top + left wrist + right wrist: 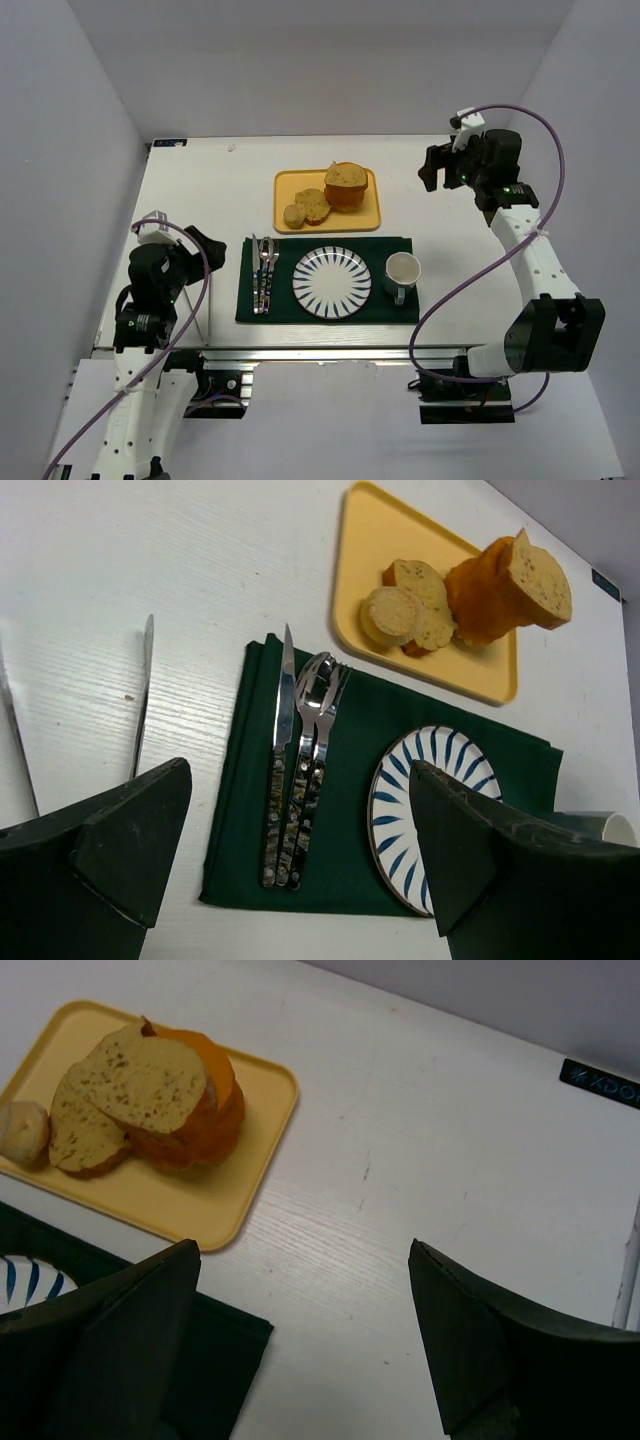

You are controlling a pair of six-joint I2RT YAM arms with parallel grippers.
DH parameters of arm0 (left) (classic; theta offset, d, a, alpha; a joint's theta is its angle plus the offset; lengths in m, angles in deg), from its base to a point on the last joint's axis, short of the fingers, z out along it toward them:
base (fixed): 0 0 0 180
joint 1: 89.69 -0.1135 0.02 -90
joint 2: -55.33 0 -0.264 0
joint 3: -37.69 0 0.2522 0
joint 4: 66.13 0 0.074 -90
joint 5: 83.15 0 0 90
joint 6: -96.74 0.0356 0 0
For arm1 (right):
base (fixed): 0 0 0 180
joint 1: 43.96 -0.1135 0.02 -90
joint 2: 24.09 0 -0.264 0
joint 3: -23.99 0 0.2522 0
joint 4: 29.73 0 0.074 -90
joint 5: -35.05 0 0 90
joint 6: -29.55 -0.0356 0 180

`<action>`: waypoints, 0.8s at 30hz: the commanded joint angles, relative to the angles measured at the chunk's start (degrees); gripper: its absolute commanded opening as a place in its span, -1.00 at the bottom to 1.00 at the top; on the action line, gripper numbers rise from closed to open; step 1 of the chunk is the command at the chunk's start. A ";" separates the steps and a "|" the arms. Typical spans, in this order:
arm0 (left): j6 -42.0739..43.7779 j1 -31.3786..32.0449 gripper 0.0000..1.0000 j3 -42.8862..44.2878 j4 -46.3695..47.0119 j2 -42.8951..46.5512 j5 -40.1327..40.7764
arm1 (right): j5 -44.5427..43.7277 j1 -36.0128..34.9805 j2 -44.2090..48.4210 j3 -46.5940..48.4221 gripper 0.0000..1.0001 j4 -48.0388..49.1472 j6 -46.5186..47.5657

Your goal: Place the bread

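The bread [294, 214], a small round golden-tan slice, lies at the front left of the yellow tray [365, 217], beside a larger speckled slice [313, 205] and a tall orange-crusted loaf chunk [347, 184]. It also shows in the left wrist view [390, 615] and at the left edge of the right wrist view [22, 1132]. The blue-striped plate [332, 283] sits bare on a dark green mat [390, 306]. My left gripper [208, 250] is open and empty, left of the mat. My right gripper [432, 168] is open and empty, raised to the right of the tray.
A knife, spoon and fork [264, 272] lie on the mat's left part. A white mug [401, 271] stands on the mat right of the plate. The table's back edge [300, 137] meets the white wall.
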 commanded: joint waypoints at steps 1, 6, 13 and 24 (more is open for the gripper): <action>-1.97 -0.22 0.96 3.10 -1.56 0.15 5.59 | 3.60 -0.01 -0.52 1.34 0.79 -2.62 1.13; -1.27 -0.22 0.39 2.57 0.12 1.30 5.08 | 18.88 -0.18 1.85 -1.03 0.79 -4.73 17.11; -1.10 -0.22 -0.03 9.24 -9.97 -10.99 5.08 | 38.13 -1.50 4.05 -5.68 0.79 -8.69 27.16; 1.63 0.04 0.72 21.46 -26.69 -38.77 12.29 | 38.15 -3.52 -3.24 -5.52 0.21 -12.55 26.10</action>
